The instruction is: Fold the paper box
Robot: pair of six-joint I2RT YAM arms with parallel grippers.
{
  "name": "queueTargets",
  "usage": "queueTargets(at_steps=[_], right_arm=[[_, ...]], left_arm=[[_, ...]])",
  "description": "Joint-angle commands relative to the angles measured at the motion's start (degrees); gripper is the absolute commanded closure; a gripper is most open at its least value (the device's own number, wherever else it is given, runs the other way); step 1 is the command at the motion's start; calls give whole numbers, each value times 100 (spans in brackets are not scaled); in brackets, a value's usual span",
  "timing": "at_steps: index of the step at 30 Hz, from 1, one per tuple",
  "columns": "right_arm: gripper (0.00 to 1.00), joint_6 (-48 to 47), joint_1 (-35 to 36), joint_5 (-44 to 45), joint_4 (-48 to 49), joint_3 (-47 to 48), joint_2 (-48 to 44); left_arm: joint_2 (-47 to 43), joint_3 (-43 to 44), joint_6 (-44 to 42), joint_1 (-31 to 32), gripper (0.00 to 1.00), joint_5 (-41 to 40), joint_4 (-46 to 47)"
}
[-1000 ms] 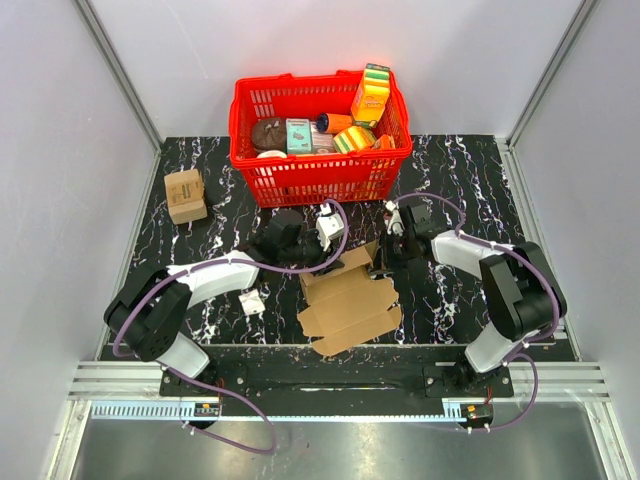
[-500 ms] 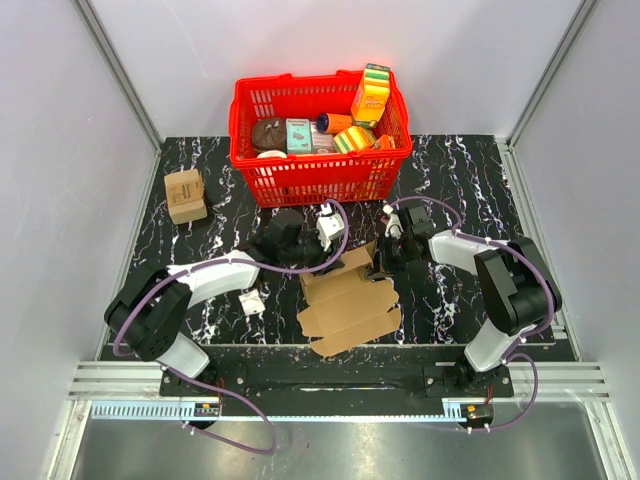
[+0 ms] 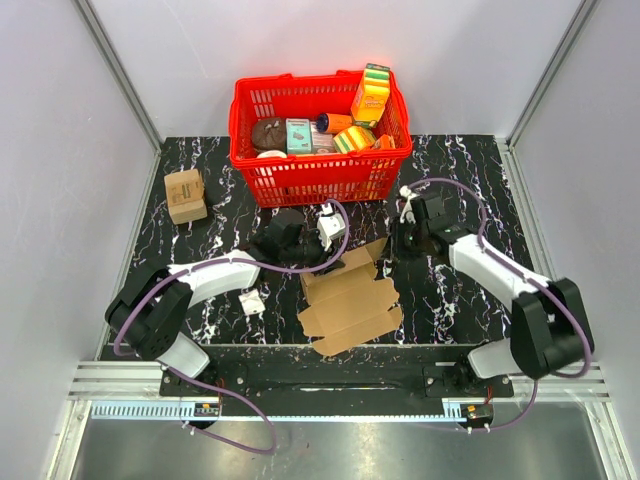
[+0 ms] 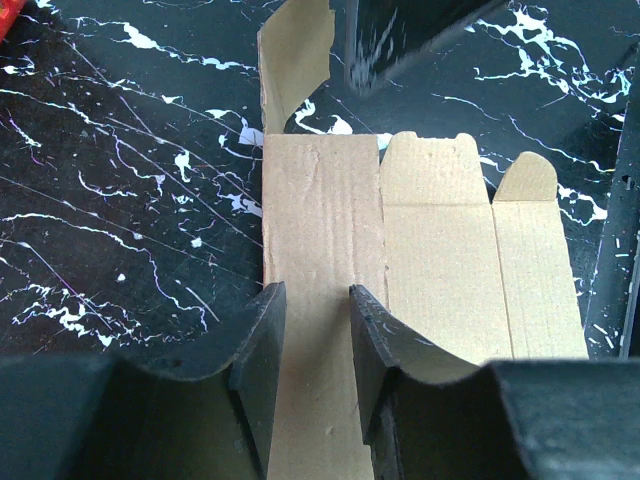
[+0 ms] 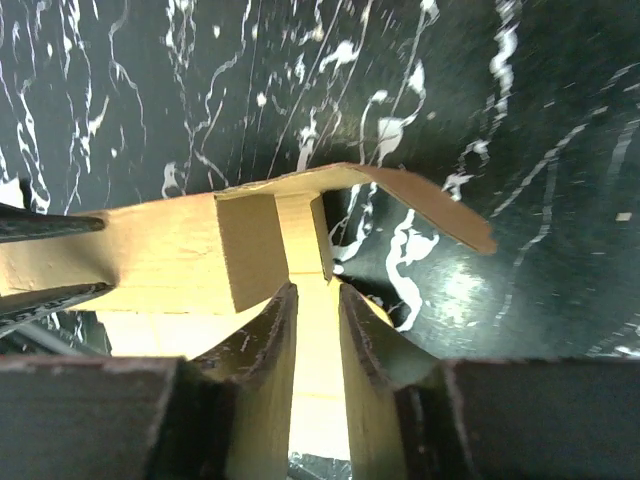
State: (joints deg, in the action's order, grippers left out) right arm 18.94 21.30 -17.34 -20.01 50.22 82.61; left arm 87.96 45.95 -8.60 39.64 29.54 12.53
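Left gripper (image 4: 317, 300), jaws narrowly parted, presses the paper box (image 3: 350, 300) flat to steady it; right gripper (image 5: 312, 295), likewise parted and grasping nothing, moves up and away from a raised flap (image 5: 400, 195).

Brown paper box (image 3: 350, 305), black white-veined table (image 3: 460, 160)

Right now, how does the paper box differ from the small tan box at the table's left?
The paper box is an opened-out sheet with flaps; the small tan box is a closed cube. The paper box is plain and wider; the small tan box bears printed marks. Both are brown cardboard.
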Motion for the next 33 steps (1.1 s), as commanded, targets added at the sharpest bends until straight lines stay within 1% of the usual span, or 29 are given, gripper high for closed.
queueTargets(at_steps=[1, 3, 6, 9, 13, 17, 20, 24, 27, 33], right_arm=[[69, -338, -21, 1135, -433, 339, -745], [63, -426, -21, 1400, -512, 471, -869], [59, -688, -21, 1392, -627, 664, -1001], [55, -979, -21, 1391, -855, 919, -861], [52, -1138, -21, 1339, -1145, 1148, -466], [50, -1296, -21, 1067, -1102, 1227, -263], [47, -1603, -21, 1049, -1049, 1253, -114], [45, -2068, -21, 1040, -1040, 1315, 45], [45, -2192, -21, 856, -979, 1333, 124], [46, -2403, -21, 846, -935, 1394, 378]], left_arm=[[107, 168, -72, 44, 64, -1, -58], [98, 160, -80, 44, 64, 8, -58], [107, 168, -80, 44, 64, -1, -67], [116, 177, -80, 44, 64, -1, -58], [116, 177, -72, 53, 64, -1, -58], [125, 177, -89, 53, 64, -1, -58], [125, 177, -89, 53, 64, -1, -67], [133, 186, -80, 62, 64, 8, -67], [133, 186, -89, 62, 64, -1, -76], [142, 186, -107, 70, 64, -1, -76]])
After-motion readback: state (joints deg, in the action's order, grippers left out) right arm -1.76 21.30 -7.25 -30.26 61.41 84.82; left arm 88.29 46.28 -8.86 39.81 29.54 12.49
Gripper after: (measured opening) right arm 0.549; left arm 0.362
